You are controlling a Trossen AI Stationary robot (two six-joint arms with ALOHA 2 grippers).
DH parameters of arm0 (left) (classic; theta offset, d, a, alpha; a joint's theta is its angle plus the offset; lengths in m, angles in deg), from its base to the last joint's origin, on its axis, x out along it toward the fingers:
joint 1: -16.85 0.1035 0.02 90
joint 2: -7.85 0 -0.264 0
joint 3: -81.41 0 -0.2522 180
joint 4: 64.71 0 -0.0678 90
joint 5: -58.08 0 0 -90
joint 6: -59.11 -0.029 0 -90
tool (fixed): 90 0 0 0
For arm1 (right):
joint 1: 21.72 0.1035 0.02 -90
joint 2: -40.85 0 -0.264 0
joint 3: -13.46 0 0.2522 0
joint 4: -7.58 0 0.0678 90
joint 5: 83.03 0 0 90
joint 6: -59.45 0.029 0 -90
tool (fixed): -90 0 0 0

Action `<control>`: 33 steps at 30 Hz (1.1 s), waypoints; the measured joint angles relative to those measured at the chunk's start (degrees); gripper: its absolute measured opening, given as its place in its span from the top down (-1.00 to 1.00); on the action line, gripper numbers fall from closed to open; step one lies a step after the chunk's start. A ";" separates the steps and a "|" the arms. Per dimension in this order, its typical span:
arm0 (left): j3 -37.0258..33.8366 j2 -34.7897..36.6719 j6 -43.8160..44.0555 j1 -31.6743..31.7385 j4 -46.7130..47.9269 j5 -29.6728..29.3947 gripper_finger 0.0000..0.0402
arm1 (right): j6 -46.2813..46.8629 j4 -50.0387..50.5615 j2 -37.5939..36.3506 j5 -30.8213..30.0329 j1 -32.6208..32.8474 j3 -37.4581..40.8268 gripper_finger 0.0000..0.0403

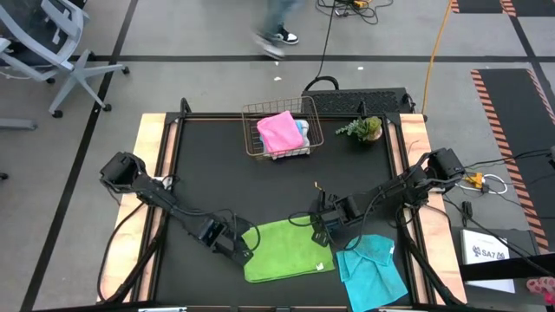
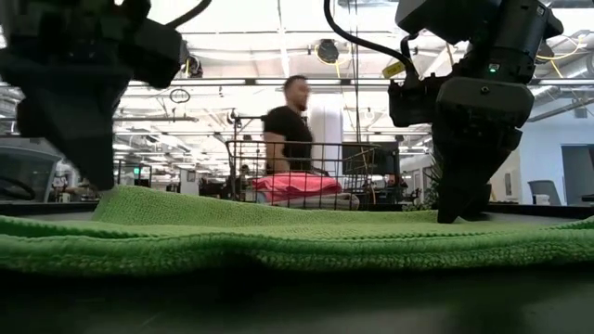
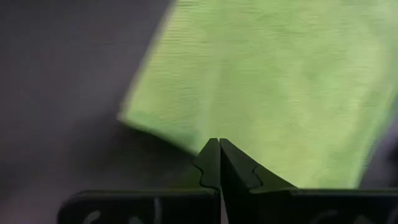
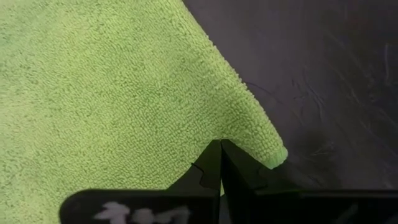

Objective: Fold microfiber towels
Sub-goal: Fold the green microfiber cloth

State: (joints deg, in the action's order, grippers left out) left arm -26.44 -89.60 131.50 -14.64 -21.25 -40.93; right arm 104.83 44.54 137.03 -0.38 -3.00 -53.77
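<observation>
Lime-green microfiber towel (image 1: 284,249) is found spread flat on the black table (image 1: 260,186), directly between the two grippers. The left gripper (image 1: 242,254) is set on the towel's left edge with its fingers pressed together; in its wrist view a towel corner lies just ahead of the fingertips, and whether cloth is pinched cannot be told. The right gripper (image 1: 319,236) is placed at the opposite upper corner, fingers likewise together, the corner lying against their tips. A cyan-blue towel (image 1: 371,269) lies crumpled on the near side, to the right of the right gripper, touching the green one. A pink towel (image 1: 280,132) is seen in the copper wire basket (image 1: 251,130), well ahead of both grippers, beside a small plant (image 1: 364,128).

Risks judged from here: if only pile fibres are caught, a corner may be lost on lifting, leaving a skewed fold. Uneven lifting between the grippers could drag the towel sideways onto the cyan-blue one, which may then be snagged.
</observation>
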 joint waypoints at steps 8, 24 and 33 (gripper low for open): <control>0.09 -4.49 0.87 0.38 -1.99 0.43 0.99 | 0.34 -0.28 0.00 0.02 0.00 0.01 1.00; 0.20 -5.68 -4.01 6.34 -0.29 -2.58 0.99 | -2.93 -0.61 -0.15 -3.21 -3.16 2.10 1.00; 0.20 -5.66 -10.15 12.64 3.80 -4.38 0.99 | -10.06 -0.86 -0.24 -4.08 -8.44 3.17 1.00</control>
State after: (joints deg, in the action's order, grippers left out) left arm -26.25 -95.26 121.36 -2.00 -17.44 -45.31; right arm 94.77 43.68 136.79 -4.47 -11.44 -50.60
